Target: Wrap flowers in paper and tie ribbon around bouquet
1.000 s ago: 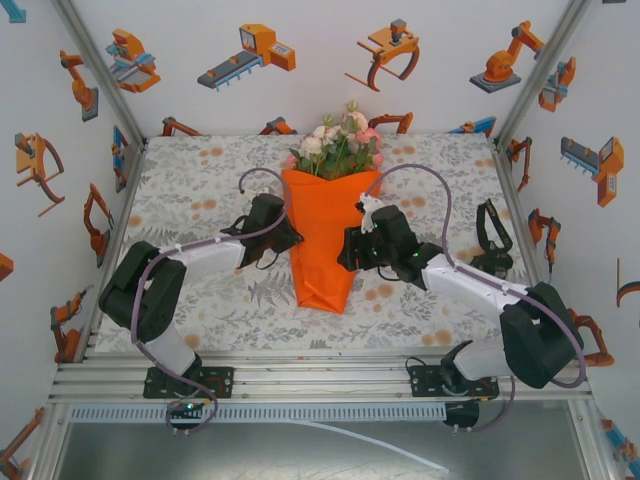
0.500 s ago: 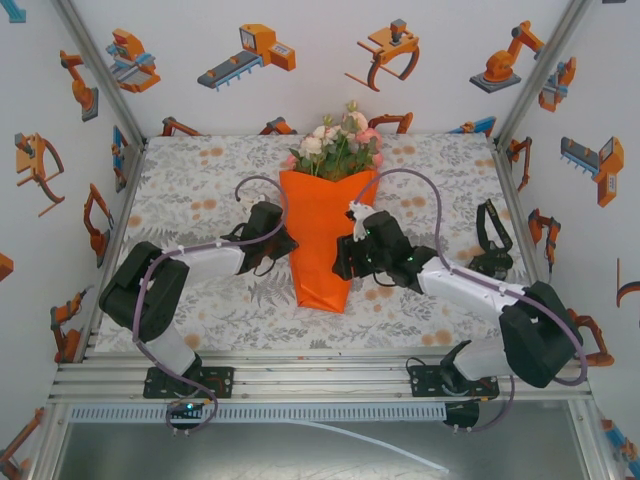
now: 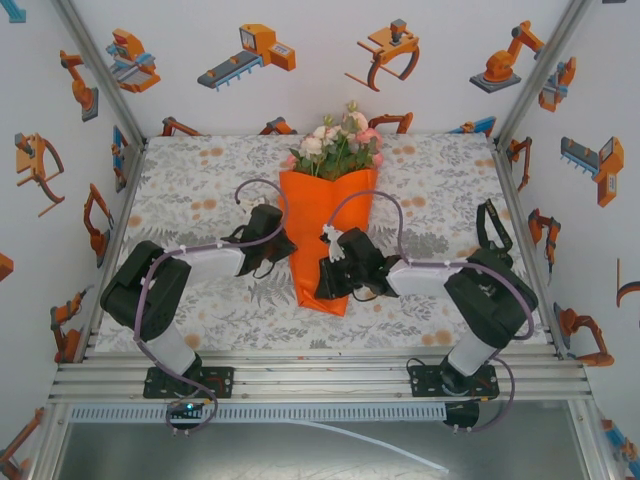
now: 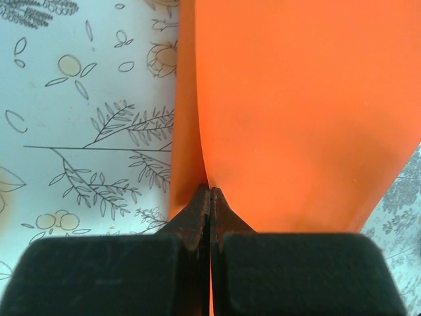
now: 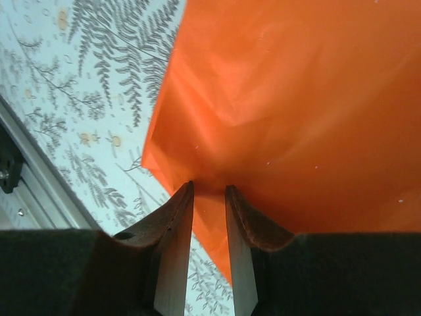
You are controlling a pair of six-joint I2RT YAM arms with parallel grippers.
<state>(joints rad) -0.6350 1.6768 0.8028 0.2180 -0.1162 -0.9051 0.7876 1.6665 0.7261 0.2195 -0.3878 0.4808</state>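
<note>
left hand (image 4: 210,197) pinched tight on orange paper (image 4: 302,112) edge, floral tablecloth (image 4: 85,112) beneath, at left

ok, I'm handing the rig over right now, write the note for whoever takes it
Left gripper: shut, pinching the left edge fold of the paper.
Right gripper: jaws slightly apart, tips over the paper near its bottom end, not clamped.
Things: the paper is a cone mid-table, tip toward the arms; flowers stick out of its far wide end. What looks like the ribbon lies near the right edge of the table.
Done: wrapping.
Left: tie the ribbon around the cone; none on it yet.
</note>
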